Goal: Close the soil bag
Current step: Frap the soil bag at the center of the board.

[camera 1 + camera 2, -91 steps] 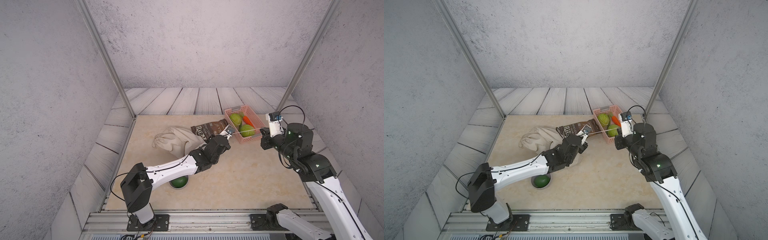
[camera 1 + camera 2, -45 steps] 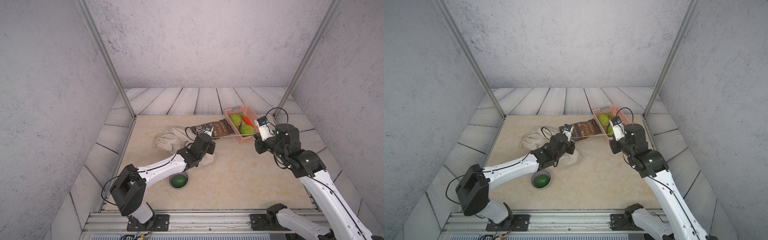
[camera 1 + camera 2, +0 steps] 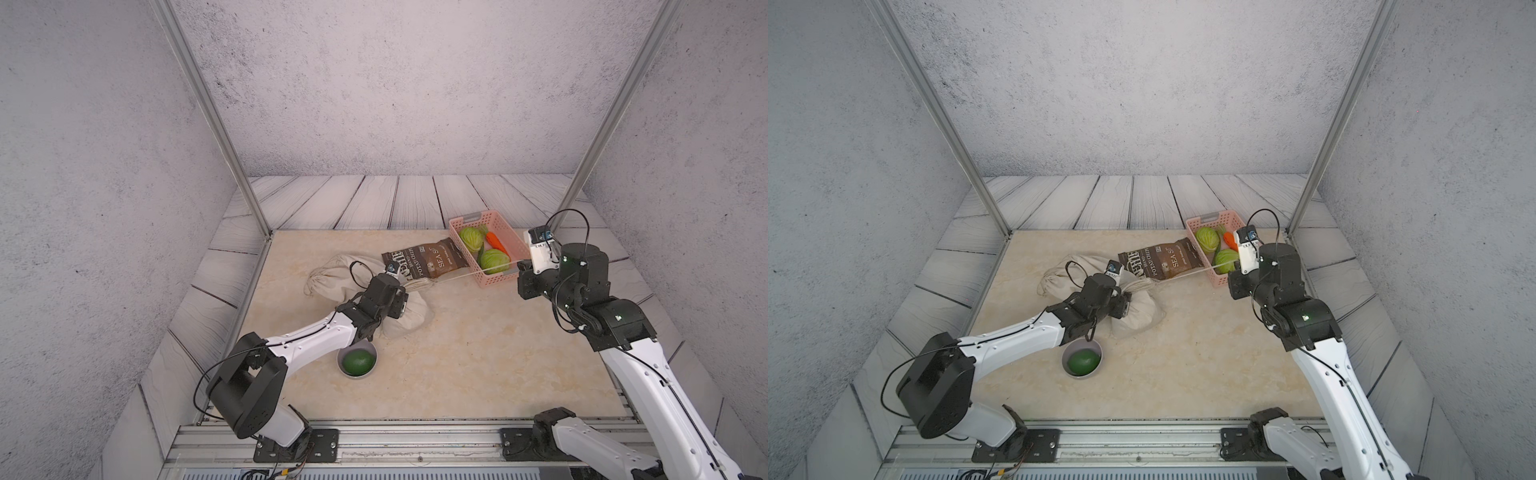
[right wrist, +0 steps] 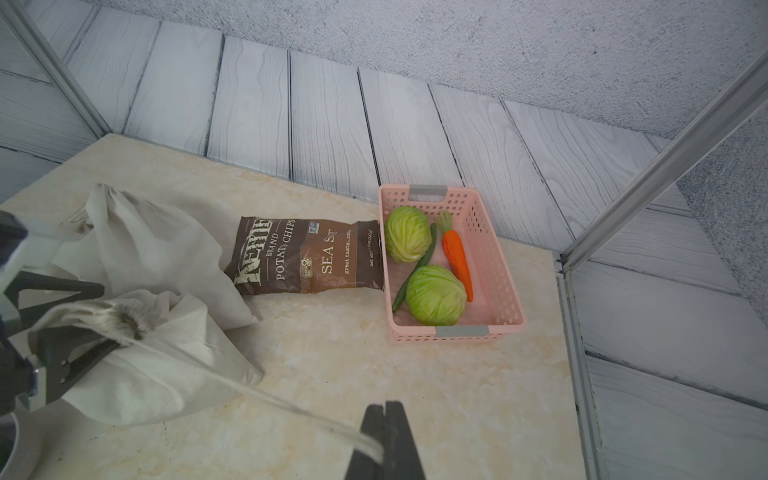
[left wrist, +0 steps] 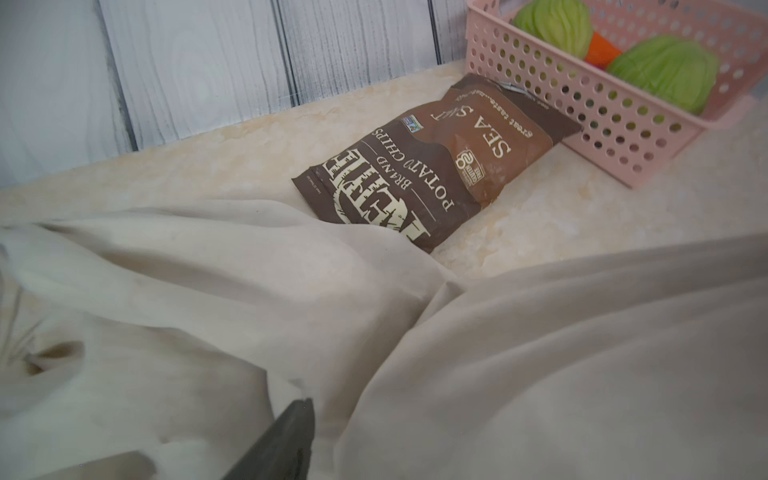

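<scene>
The soil bag point(image 3: 409, 322) is a beige cloth sack lying left of centre in both top views, its neck point(image 4: 124, 318) gathered tight. My left gripper point(image 4: 108, 316) is open, with one finger on each side of that neck; the left wrist view shows only one dark finger point(image 5: 286, 440) over cloth. A pale drawstring point(image 3: 473, 272) runs taut from the neck to my right gripper point(image 4: 384, 415), which is shut on the string's end. The right gripper point(image 3: 524, 268) hovers beside the front of the pink basket.
A second beige cloth bag point(image 3: 332, 274) lies behind the soil bag. A brown chips bag point(image 3: 424, 259) lies between the bags and the pink basket point(image 3: 496, 280) of cabbages and a carrot. A grey bowl point(image 3: 341, 353) with a green fruit sits under my left forearm.
My left gripper has slid left along the string back to the bag's neck and opened. The right gripper still pinches the string, which stays taut, and has moved little.
</scene>
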Controlling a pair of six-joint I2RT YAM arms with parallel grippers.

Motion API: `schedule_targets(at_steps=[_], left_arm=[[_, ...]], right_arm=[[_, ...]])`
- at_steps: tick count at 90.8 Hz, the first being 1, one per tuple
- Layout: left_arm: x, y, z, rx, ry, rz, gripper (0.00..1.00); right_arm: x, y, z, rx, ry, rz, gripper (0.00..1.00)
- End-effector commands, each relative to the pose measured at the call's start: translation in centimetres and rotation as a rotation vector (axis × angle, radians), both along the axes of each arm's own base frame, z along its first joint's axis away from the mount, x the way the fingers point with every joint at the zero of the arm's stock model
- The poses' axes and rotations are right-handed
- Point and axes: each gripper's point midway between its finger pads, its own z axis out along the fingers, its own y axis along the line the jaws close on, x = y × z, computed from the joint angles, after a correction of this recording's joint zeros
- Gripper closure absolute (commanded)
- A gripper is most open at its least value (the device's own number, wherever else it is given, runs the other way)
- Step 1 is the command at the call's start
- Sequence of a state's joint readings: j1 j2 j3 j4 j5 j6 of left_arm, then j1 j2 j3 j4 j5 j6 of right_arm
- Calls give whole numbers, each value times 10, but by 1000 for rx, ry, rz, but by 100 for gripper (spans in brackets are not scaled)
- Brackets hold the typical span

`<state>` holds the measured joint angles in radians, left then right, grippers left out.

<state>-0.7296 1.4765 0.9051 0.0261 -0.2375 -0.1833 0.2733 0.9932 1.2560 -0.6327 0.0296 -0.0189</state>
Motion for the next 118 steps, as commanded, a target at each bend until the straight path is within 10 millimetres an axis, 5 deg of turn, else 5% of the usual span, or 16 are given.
schedule_targets(at_steps=[1,29,40,67,85,104,118], left_arm=[[-13,-8,19,30,-70,-121,16],[-58,-73,95,7,-300,-389,0],[-62,-99,120,32,-379,-460,1],[-37,-136,123,200,-470,-538,7],[-32,-151,117,286,-484,-610,24],[-24,-150,122,314,-478,-574,69],[-17,-127,100,381,-408,-482,97]], right_arm=[[5,14,37,89,-101,45,100],[4,43,40,42,-110,121,100],[3,44,41,42,-112,122,100],[-5,37,48,20,-126,104,100],[-9,30,51,-2,-140,84,100],[-11,22,50,-29,-151,55,100],[-13,1,53,-73,-179,-42,100]])
